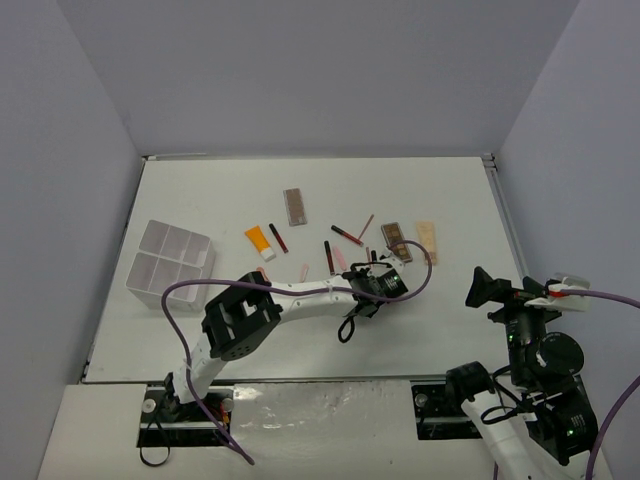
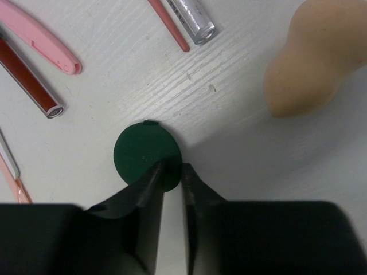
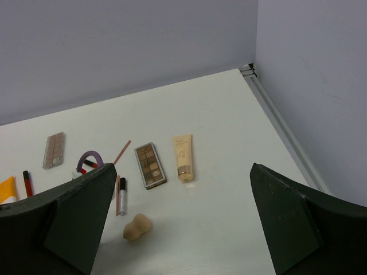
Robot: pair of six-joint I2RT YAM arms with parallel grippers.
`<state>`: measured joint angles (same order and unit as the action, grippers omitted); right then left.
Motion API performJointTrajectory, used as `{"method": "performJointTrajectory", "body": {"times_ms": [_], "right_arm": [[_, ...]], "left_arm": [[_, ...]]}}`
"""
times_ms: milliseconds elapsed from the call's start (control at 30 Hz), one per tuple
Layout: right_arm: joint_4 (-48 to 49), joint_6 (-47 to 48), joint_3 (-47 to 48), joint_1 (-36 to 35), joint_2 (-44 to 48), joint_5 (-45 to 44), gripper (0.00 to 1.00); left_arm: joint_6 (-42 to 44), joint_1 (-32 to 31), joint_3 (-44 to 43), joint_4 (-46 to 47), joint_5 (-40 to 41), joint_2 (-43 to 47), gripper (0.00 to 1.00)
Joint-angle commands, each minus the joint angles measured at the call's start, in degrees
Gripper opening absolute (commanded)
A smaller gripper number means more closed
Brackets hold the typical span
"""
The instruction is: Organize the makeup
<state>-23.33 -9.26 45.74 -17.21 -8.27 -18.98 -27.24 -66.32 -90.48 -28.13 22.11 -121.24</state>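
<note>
Your left gripper (image 2: 172,172) pinches the near rim of the dark green disc (image 2: 143,152), which lies flat on the table (image 1: 450,200) near the beige sponge (image 2: 309,63). You're at the pickup step. Next, lift it without slipping and carry it to the box (image 1: 170,262) by the table's left edge.

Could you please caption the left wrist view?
Left gripper, jaws almost together over the dark green disc; beige sponge nearby.
</note>
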Motion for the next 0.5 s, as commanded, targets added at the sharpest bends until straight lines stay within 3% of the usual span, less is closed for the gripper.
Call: {"method": "performJointTrajectory", "body": {"times_ms": [0, 267, 467], "right_arm": [[5.7, -0.6, -0.1, 0.2, -0.3, 0.3, 1.0], [5.6, -0.6, 0.1, 0.2, -0.6, 0.4, 1.0], [5.6, -0.5, 0.4, 0.2, -0.6, 0.5, 1.0]], "left_arm": [[-0.8, 0.0, -3.6, -1.7, 2.0, 2.6, 0.01], [-1.0, 1.1, -1.7, -5.4, 2.5, 16.8, 0.0], [0.5, 8.4, 4.3, -8.6, 1.7, 32.0, 0.0]]}}
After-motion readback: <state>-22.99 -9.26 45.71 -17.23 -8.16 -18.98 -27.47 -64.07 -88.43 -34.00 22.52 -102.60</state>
